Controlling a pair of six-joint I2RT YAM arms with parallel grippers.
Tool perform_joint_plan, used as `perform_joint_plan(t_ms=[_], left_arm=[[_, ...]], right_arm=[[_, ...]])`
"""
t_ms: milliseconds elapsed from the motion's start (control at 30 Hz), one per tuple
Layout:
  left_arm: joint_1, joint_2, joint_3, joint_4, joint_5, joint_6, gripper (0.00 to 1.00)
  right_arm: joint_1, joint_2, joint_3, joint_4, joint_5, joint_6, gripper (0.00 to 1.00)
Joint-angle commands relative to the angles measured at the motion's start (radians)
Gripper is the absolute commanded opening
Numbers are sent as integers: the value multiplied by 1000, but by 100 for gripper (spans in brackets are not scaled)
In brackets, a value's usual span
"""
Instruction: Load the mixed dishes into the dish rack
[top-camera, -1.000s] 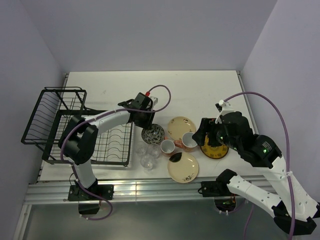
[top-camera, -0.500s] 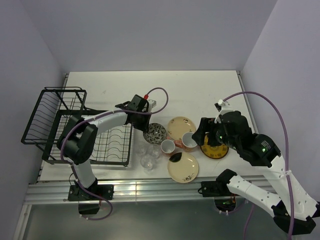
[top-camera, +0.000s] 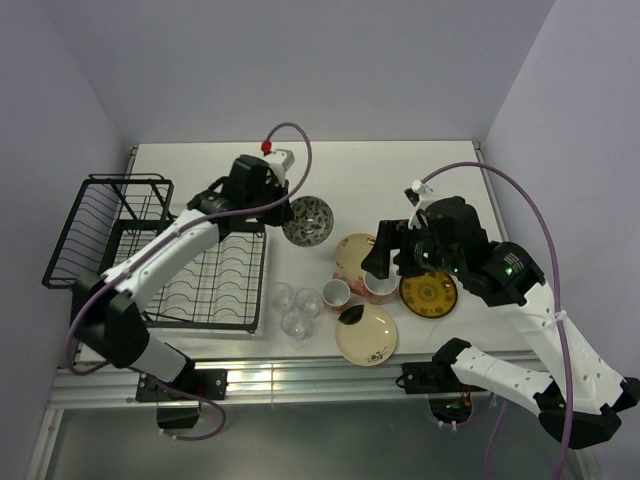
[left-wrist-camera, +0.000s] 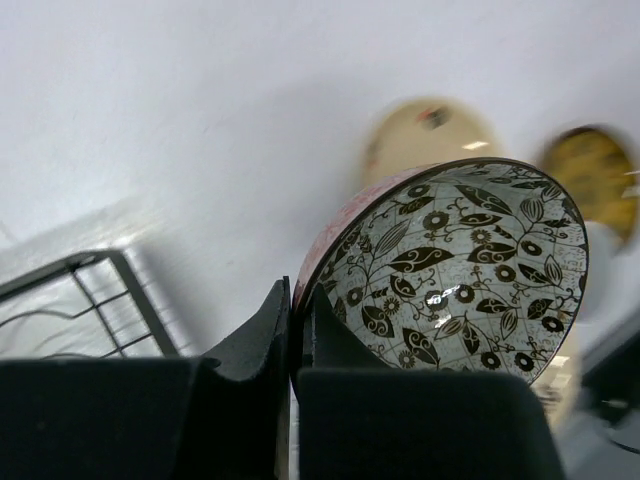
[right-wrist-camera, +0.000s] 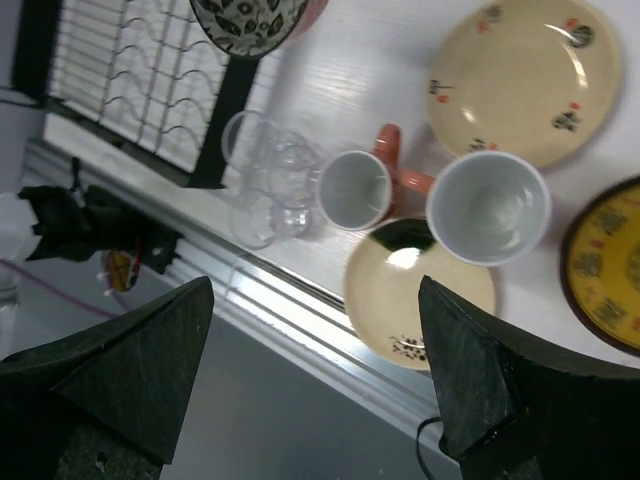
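Left jaws clamp rim of dark patterned bowl (top-camera: 307, 221), held on edge above worktop (top-camera: 420, 170), upper ctr of top view. Its target, the dish rack (top-camera: 215, 290), lies just left & lower, on the left arm's side; prob. a pass to the right jaws first. Right jaws gape wide, empty, over pink mugs (top-camera: 380, 285), ctr-right.

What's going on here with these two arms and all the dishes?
The robot is loading dishes into a wire rack. The left arm has its jaws shut on the rim of the patterned bowl and holds it tilted, near the rack. The right arm hangs over the two mugs with its jaws open, holding nothing. The plates and glasses sit on the table, and no dish shows in the rack yet.
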Motion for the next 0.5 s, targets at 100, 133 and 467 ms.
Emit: perform_joint_plan(t_ms=[100,133,467], left_arm=[[12,-250,62,156,315,-171,0],[14,-271,30,185,388,-196,0],[17,-476,-147,368,492,-426,0]], right_arm=[[-17,34,69,223,-335,9,93],[-18,34,70,252,-361,18,93],[-20,23,76,537,-548,109,94]])
